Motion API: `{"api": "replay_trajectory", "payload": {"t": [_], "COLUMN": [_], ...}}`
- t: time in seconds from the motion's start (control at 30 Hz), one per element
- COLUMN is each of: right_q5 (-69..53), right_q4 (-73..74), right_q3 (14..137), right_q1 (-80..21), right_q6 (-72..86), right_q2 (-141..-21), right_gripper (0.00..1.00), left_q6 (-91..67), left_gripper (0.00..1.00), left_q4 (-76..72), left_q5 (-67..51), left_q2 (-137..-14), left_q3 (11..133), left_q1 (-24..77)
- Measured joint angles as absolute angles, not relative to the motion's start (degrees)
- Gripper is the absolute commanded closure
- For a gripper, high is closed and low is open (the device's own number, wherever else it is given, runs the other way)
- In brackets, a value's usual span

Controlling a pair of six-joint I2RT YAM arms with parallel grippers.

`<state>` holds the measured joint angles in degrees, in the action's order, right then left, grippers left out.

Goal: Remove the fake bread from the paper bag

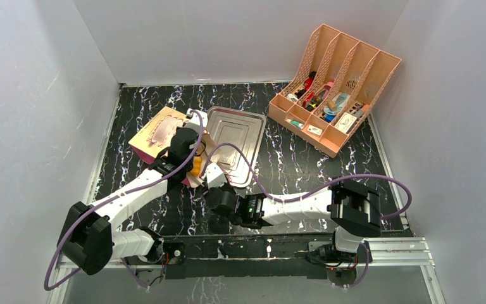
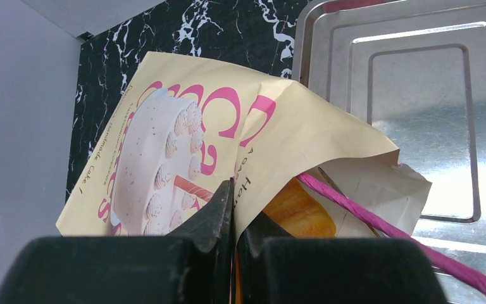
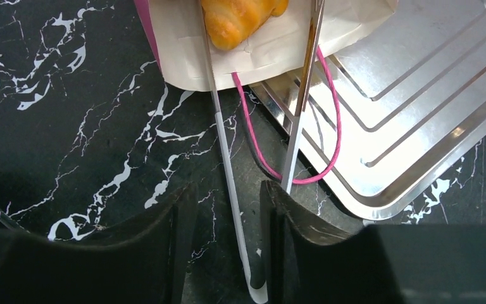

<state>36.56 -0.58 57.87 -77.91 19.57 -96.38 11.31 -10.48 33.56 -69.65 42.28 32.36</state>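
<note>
One paper bag (image 2: 304, 126) bears small script ending in "Cake".

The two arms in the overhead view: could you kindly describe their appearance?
Both the left arm and right arm have white links, chunky black joint housings and a looping purple cable. The left end effector and right end effector carry matte black, wedge-shaped fingers.

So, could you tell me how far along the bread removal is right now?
Done: nothing is visibly out yet; no bread shows on the metal tray. In hand: the left gripper pinches the paper bag by its edge, and the right gripper is open around tongs straddling a golden pastry at the bag's mouth. Left: lifting that piece out, then whatever else is hidden inside.
</note>
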Motion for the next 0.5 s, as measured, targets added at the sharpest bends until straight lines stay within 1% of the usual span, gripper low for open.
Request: {"api": "replay_trajectory", "payload": {"t": [0.03, 0.07, 0.1, 0.13, 0.17, 0.37, 0.4, 0.43, 0.47, 0.5], "right_q5": [36.58, 36.64, 36.71, 36.8, 36.97, 38.7, 39.03, 39.35, 39.83, 40.32], "right_q4": [-0.58, -0.58, -0.58, -0.6, -0.75, -2.0, -2.13, -2.85, -3.55, -4.62], "right_q3": [57.87, 57.87, 57.87, 57.87, 57.87, 57.19, 57.06, 56.58, 56.05, 55.46], "right_q1": [-77.91, -77.91, -77.91, -77.91, -77.91, -77.91, -77.91, -77.91, -77.91, -77.91], "right_q6": [19.51, 19.64, 19.68, 19.75, 19.88, 18.37, 18.06, 17.65, 16.95, 16.25], "right_q2": [-96.38, -96.38, -96.4, -96.49, -96.68, -99.63, -99.85, -99.92, -99.9, -99.9], "right_gripper": [0.47, 0.37, 0.23, 0.05, 0.02, 0.02, 0.08, 0.2, 0.53, 0.95], "left_q6": [11.31, 11.31, 11.31, 11.31, 11.31, 11.2, 11.11, 11.07, 11.05, 11.03], "left_gripper": [1.0, 1.0, 1.0, 1.0, 1.0, 1.0, 1.0, 1.0, 1.0, 1.0], "left_q4": [-10.46, -10.46, -10.46, -10.44, -10.41, -10.22, -10.22, -10.22, -10.22, -10.22], "left_q5": [33.56, 33.56, 33.56, 33.56, 33.56, 33.52, 33.52, 33.52, 33.52, 33.52], "left_q2": [-69.65, -69.65, -69.65, -69.65, -69.65, -69.67, -69.67, -69.67, -69.67, -69.67], "left_q3": [42.28, 42.28, 42.28, 42.28, 42.28, 42.28, 42.28, 42.28, 42.28, 42.28], "left_q1": [32.36, 32.36, 32.36, 32.36, 32.36, 32.36, 32.36, 32.36, 32.36, 32.36]}}
